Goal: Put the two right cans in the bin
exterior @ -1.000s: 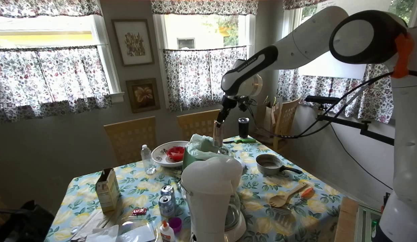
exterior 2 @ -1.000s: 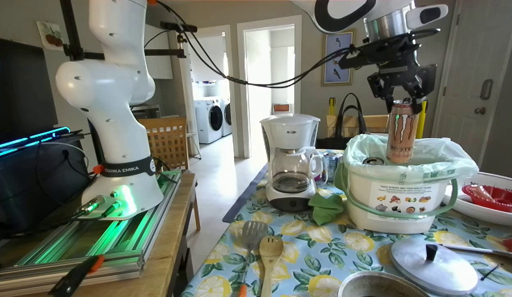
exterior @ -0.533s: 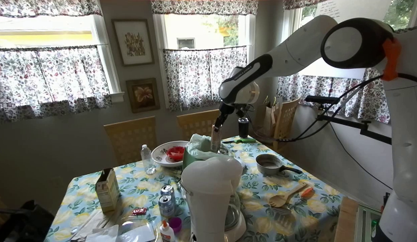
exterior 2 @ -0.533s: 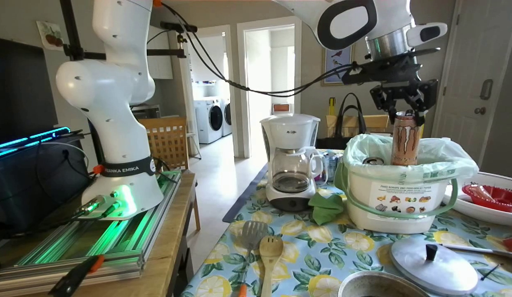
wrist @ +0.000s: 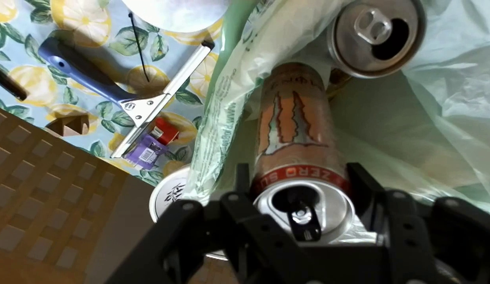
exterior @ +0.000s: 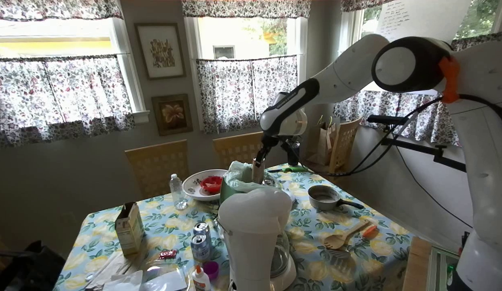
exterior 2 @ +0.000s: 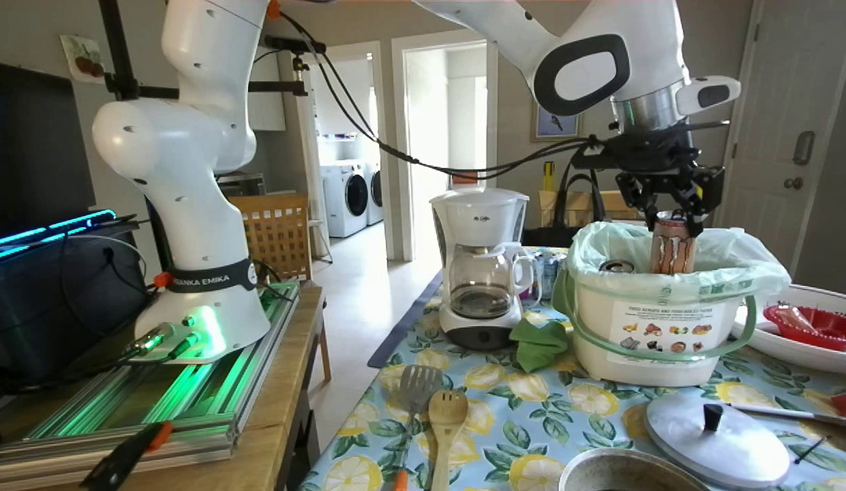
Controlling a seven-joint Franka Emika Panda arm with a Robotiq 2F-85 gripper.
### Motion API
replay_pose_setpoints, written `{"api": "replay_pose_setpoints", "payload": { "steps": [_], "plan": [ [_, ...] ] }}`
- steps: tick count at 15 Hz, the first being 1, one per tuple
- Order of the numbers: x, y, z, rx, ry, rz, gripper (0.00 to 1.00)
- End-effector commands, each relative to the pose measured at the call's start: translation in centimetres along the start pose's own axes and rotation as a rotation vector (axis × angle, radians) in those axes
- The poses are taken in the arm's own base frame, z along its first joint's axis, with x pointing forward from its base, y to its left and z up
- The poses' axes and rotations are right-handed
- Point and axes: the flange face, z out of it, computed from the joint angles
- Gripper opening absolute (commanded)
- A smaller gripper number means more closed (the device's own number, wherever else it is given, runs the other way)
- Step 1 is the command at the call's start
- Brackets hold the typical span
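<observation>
Orange can [wrist: 294, 122] in the claw [wrist: 300, 181], right inside the bin [exterior 2: 658, 354]!

It's gripped on both sides near its top, lower end down within the green liner [exterior 2: 743, 262]. Just beside it, another can [wrist: 369, 49] sits in there too, while two blue cans [exterior: 200, 248] stand together on the tabletop [exterior: 166, 230].

In an exterior view, the coffee maker [exterior 2: 480, 221] stands left of the bin [exterior 2: 661, 320]; the lid [exterior 2: 733, 447] lies before it, the platter [exterior 2: 797, 358] to its right. One can [exterior 2: 673, 251] is partly in the bin, right of another can [exterior 2: 617, 266].
</observation>
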Motion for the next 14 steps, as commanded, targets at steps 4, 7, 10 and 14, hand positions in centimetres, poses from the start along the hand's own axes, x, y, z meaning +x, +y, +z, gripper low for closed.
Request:
{"api": "replay_pose_setpoints", "payload": {
  "steps": [4, 7, 10, 14],
  "plan": [
    [0.8, 1.3, 3.1, -0.007, -0.001, -0.003, 0.37],
    [0.5, 1.6, 4.3, -0.008, -0.015, -0.003, 0.37],
    [0.1, 1.9, 5.2, -0.007, -0.031, -0.002, 0.37],
    [-0.3, 1.7, 6.0, -0.008, -0.050, -0.011, 0.37]
  ]
}}
